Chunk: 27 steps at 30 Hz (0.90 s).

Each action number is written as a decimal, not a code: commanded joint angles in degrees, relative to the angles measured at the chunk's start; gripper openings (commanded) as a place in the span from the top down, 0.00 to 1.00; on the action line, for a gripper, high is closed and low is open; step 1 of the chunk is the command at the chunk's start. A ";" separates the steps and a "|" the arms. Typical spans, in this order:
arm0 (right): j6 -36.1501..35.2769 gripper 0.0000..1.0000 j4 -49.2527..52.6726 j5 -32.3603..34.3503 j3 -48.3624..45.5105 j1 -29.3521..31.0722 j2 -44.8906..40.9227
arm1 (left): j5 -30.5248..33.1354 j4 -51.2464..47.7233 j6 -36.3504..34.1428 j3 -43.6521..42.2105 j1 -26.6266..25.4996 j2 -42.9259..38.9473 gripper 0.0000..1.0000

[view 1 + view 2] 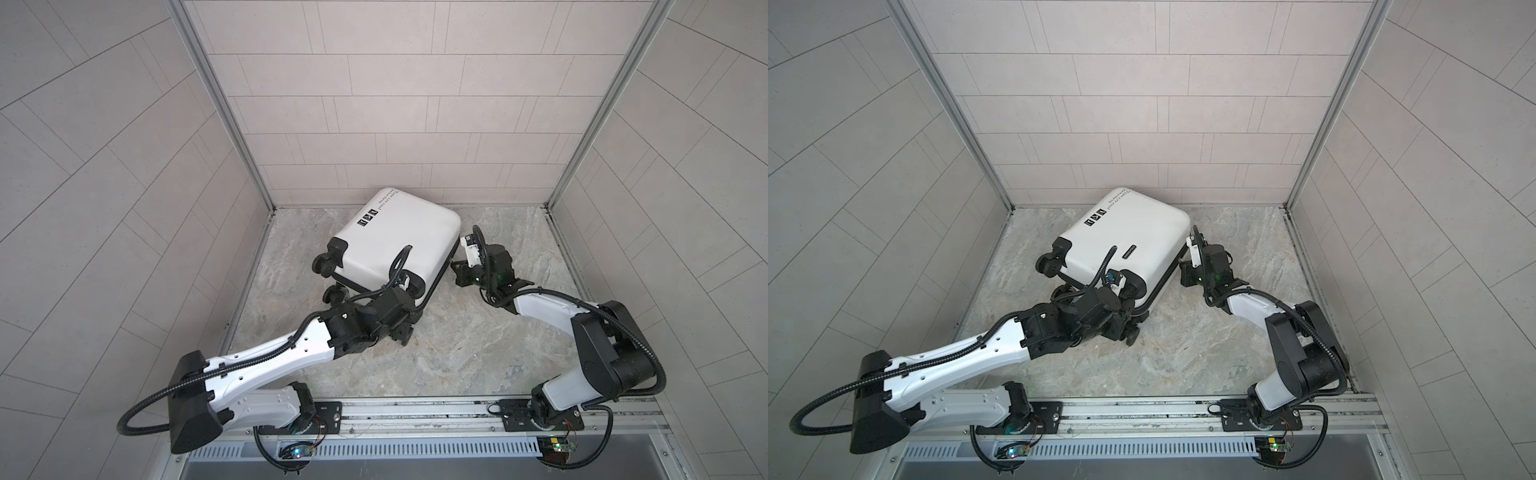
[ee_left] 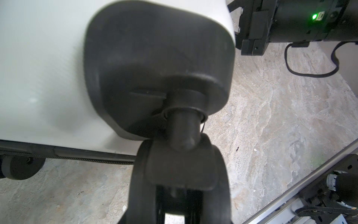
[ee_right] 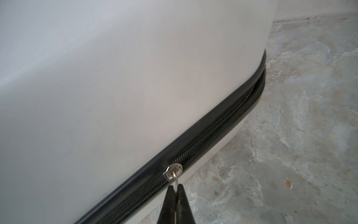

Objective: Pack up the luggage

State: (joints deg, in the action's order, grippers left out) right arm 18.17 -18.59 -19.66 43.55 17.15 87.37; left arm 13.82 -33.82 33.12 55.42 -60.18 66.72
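Luggage (image 1: 395, 232) by wall (image 1: 415, 124); left pincer (image 1: 402, 329) around wheel (image 2: 180, 166), right pincer (image 3: 175, 191) on zipper pull (image 3: 175, 181)

Pale tiled walls (image 1: 374, 104) on three sides, silver corner posts (image 1: 224, 108), grey marbled stone floor (image 1: 457, 353), metal rail (image 1: 415, 411) along front edge. Even light.

1. I count one white suitcase (image 1: 399, 232).
2. Three black wheels (image 1: 322, 264) show in a top view.
3. Three black icons (image 1: 368, 219) sit on its shell.
4. One silver zipper slider (image 3: 174, 170).
5. Two claws: left claw (image 2: 178, 155), right claw (image 3: 175, 189).
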 commanded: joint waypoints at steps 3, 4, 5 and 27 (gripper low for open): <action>-0.38 1.00 -5.48 5.27 3.97 -2.09 0.68 | 6.18 -5.06 4.01 -0.98 0.15 -5.26 1.00; -0.42 1.00 -5.54 5.26 4.13 -2.24 0.91 | 6.45 -5.36 4.27 -1.07 0.16 -5.69 1.00; -0.38 1.00 -5.57 5.41 4.42 -2.36 1.20 | 6.81 -5.78 4.37 -1.44 0.15 -6.17 1.00; -1.55 1.00 -5.69 4.99 1.78 -3.17 -0.04 | 11.17 -7.48 4.37 -4.10 0.86 -9.91 1.00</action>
State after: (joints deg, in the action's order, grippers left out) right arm 17.67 -19.33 -19.09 45.76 15.64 90.43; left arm 16.58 -37.98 34.04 51.27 -60.31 59.33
